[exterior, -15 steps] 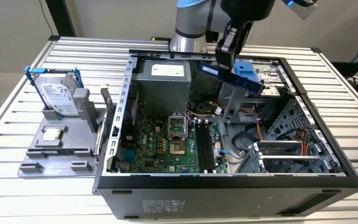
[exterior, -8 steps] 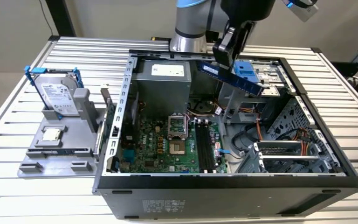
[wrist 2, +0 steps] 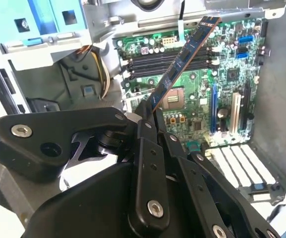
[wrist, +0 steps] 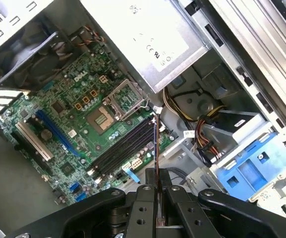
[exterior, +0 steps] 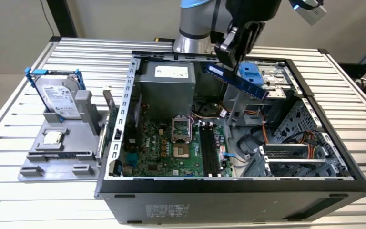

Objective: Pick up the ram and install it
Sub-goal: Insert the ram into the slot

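The fingers (wrist 2: 147, 144) squeeze tight near the middle of the ram (wrist 2: 184, 60), which sticks out past their tips at a tilt, with the black slots (wrist: 125, 148) far below them, so it might slip or go in crooked and bend.

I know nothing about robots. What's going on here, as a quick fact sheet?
Held: ram, clamped near its middle by the gripper
Ram position: tilted, in the air above the open computer case, not in a slot
Memory slots: black, on the motherboard below
Outside case: hard drive on grey stand, exterior view's left
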Available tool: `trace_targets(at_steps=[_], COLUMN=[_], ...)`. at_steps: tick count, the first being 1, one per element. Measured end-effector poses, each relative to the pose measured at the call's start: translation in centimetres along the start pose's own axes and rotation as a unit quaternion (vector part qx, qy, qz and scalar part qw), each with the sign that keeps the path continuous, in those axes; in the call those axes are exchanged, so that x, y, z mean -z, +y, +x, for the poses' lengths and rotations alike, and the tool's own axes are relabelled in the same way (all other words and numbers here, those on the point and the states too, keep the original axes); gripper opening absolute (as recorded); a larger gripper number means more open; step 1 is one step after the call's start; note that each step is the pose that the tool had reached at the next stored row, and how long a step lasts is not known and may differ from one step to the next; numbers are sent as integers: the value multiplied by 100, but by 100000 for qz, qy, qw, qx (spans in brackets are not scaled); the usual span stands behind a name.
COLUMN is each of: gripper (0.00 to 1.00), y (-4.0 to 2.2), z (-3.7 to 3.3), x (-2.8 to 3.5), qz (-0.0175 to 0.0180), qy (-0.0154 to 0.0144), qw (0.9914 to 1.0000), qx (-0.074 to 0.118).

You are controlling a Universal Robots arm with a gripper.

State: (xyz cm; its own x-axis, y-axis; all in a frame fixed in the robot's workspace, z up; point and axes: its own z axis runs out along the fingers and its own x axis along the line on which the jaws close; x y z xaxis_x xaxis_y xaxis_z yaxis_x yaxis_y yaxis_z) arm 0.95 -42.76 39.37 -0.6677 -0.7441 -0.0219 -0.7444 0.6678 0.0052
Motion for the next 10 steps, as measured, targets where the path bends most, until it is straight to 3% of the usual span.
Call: trace_targets(at_steps=[5, 10], gripper=[0, 0], y=[0, 0], z=[0, 0], x=[0, 0], qz=[70, 147], qy=[-14, -32], qw=[99948, 99773], qx=[-3238, -6729])
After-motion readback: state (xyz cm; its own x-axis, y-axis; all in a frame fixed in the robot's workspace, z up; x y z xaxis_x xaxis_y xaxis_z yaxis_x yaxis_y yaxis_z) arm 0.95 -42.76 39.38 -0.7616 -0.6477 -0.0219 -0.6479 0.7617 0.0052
